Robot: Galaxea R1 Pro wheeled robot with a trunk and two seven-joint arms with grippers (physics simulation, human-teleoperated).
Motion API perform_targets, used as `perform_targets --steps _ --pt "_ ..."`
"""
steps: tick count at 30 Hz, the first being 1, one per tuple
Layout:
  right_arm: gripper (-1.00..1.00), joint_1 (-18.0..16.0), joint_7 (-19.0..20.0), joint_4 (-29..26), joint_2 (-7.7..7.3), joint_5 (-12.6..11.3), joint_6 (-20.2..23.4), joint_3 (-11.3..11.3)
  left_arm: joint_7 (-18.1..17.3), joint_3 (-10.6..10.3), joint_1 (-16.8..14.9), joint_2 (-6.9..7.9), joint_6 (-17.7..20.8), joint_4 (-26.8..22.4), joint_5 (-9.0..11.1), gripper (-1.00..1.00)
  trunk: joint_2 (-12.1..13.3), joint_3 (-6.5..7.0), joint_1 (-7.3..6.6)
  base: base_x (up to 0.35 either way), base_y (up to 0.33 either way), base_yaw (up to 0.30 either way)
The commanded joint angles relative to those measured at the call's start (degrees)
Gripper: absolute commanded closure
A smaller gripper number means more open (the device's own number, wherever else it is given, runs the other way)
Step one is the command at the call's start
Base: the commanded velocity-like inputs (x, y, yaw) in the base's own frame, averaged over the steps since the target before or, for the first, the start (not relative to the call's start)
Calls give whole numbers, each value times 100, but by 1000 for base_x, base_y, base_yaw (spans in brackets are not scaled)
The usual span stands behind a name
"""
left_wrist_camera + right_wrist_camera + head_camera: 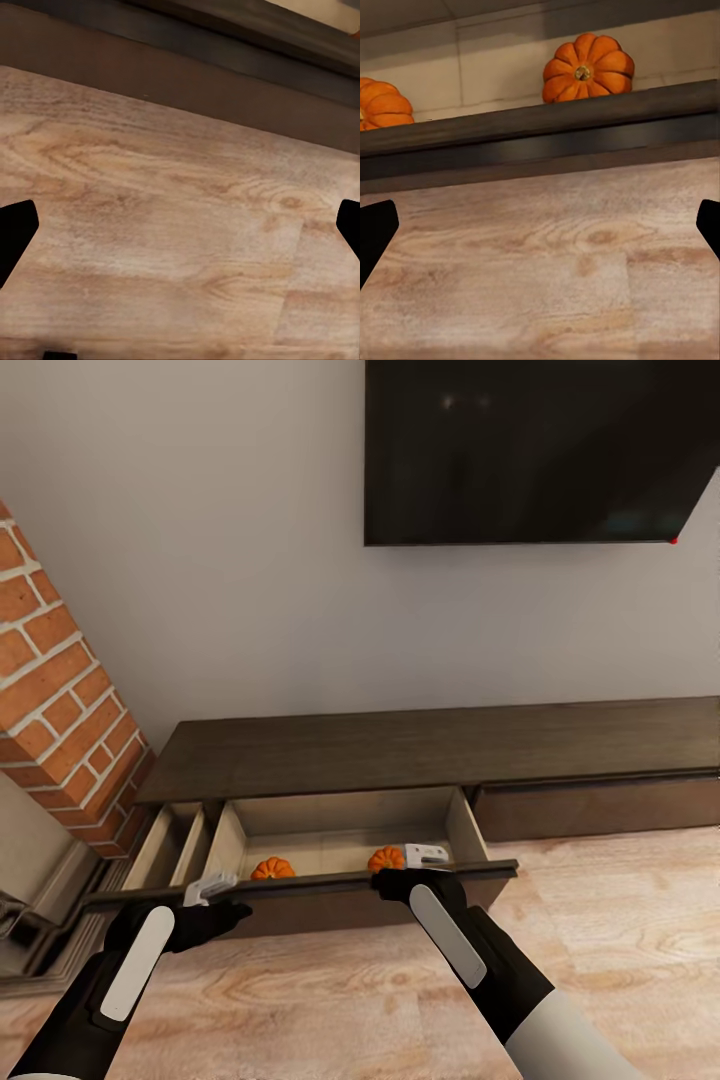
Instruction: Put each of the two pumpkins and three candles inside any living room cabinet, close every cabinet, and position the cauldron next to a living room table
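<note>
The long dark-brown cabinet (420,750) stands against the wall with its left drawer (300,884) pulled out. Two orange pumpkins lie on the drawer's pale floor, one (272,868) left of the other (386,858). The right wrist view looks over the drawer's dark front rail at both pumpkins (587,69) (382,103). My right gripper (425,855) (540,225) is open at the rail beside the right pumpkin, holding nothing. My left gripper (212,886) (180,225) is open and empty at the rail's left part, facing the floor. Candles, cauldron and table are out of view.
A brick fireplace column (60,700) stands left of the cabinet, close to my left arm. A black TV (540,450) hangs on the wall above. A shut drawer front (600,805) lies to the right. Wooden floor (620,940) stretches in front.
</note>
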Motion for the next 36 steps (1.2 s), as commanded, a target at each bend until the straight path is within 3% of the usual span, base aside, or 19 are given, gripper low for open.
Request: perform_targets --steps 1,36 --pt "-100 -6 -60 -6 -1 -55 3 9 52 1 -3 1 18 -5 60 -100 -2 -5 -2 -73 0 0" --pt "-100 -6 -60 -6 -1 -56 12 9 66 3 -1 1 12 -7 20 -100 -2 -5 -2 -109 0 0"
